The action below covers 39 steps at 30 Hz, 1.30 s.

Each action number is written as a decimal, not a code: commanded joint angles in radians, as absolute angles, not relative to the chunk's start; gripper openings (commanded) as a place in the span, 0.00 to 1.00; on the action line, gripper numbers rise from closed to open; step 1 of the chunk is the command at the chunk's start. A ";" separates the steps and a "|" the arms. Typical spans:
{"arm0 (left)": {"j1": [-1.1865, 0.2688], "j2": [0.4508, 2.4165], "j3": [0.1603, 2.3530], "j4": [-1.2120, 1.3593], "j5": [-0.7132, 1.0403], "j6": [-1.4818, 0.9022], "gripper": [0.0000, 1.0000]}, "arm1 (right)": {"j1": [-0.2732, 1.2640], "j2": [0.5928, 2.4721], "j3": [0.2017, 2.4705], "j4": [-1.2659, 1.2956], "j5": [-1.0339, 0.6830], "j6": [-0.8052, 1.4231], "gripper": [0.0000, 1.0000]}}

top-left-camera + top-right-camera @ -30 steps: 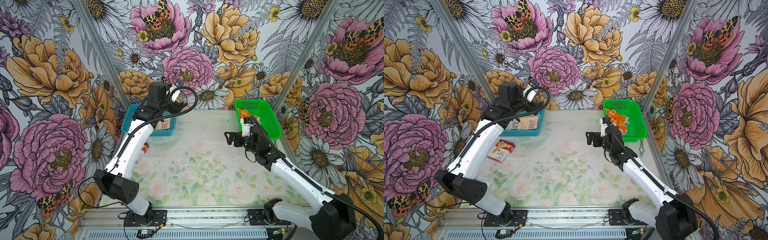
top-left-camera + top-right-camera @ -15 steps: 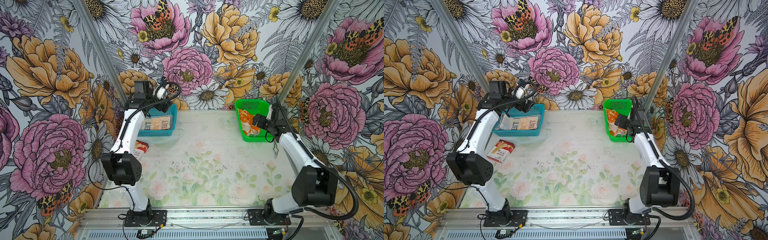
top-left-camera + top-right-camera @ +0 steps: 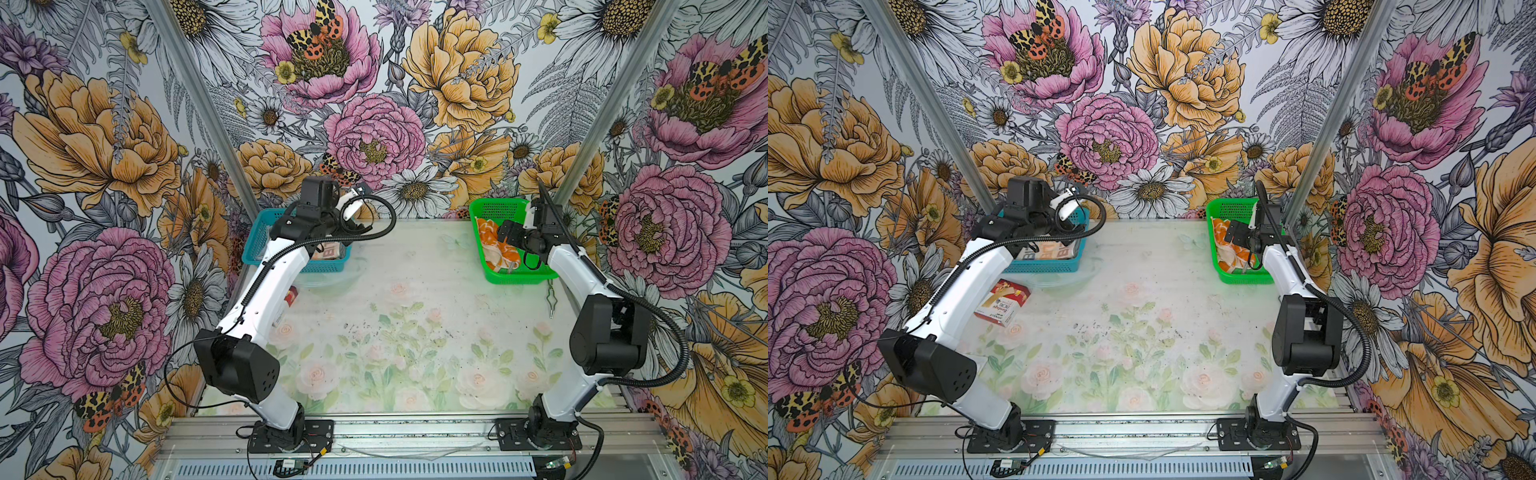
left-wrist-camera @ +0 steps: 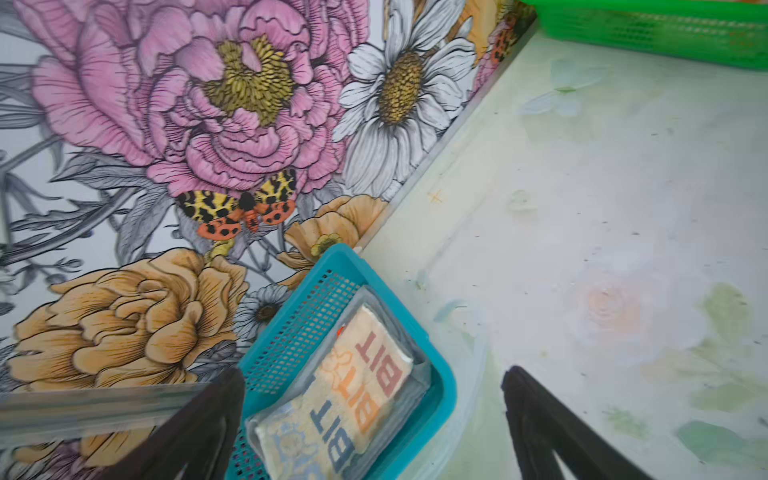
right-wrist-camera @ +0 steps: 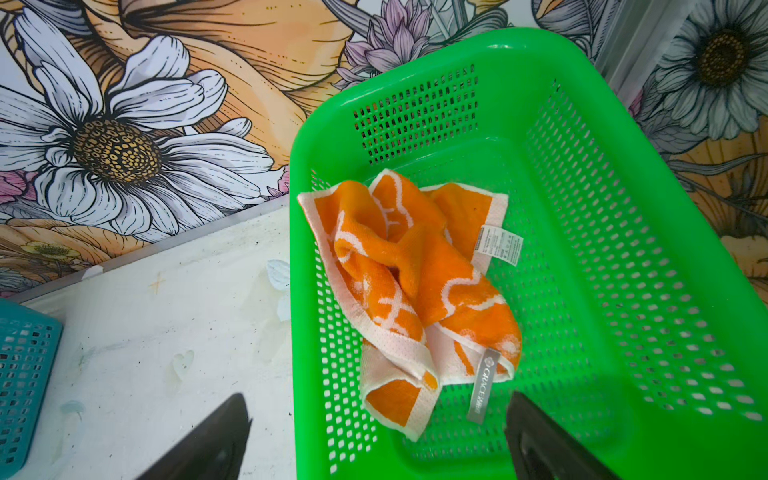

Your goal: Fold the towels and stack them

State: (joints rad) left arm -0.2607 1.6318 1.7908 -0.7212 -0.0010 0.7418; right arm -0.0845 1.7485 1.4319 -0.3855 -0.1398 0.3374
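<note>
Two white robot arms reach toward the back of a pale floral table (image 3: 395, 291), each over a mesh basket; the middle of the table is bare. At the back left sits a teal basket (image 4: 299, 328), at the back right a green basket (image 5: 623, 249), well apart. The left gripper (image 4: 372, 374) hangs over the teal basket's near corner, its fingers spread wide and holding nothing. The right gripper (image 5: 380, 399) hovers above the green basket's near end, fingers equally wide and empty. In the teal basket lies a cream towel (image 4: 357, 390) with blue and orange lettering, folded flat on a grey layer that is probably the grey towel. In the green basket lies the orange towel (image 5: 415, 282), crumpled in a loose heap against the wall nearer the table's middle. A red-and-white box (image 3: 1003, 303) lies on the table beside the left arm. The step in hand looks like picking up the orange towel, the one cloth not yet folded. To do it well, the right gripper should descend onto a raised ridge or a hemmed corner, keeping clear of the basket wall; it should pinch only one layer if possible, lift above the rim, then carry the cloth to the open table to spread it flat.
</note>
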 commanded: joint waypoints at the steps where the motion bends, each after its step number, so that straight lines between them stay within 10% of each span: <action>1: -0.277 1.679 1.894 -0.755 -0.043 0.783 0.98 | -0.089 1.741 1.437 -0.386 -0.112 0.300 0.97; 6: -0.378 1.675 1.883 -0.796 -0.267 0.811 0.98 | -0.112 1.819 1.540 -0.387 -0.078 0.282 0.98; 15: -0.297 1.703 2.014 -0.761 -0.067 0.715 0.98 | -0.135 2.069 1.736 -0.386 -0.143 0.299 0.95; 28: -0.385 2.079 2.432 -0.916 -0.301 0.817 0.98 | -0.125 2.260 1.913 -0.387 -0.220 0.282 0.93; 39: -0.340 2.105 2.455 -0.812 -0.058 0.863 0.98 | -0.117 2.239 1.847 -0.387 -0.252 0.268 0.84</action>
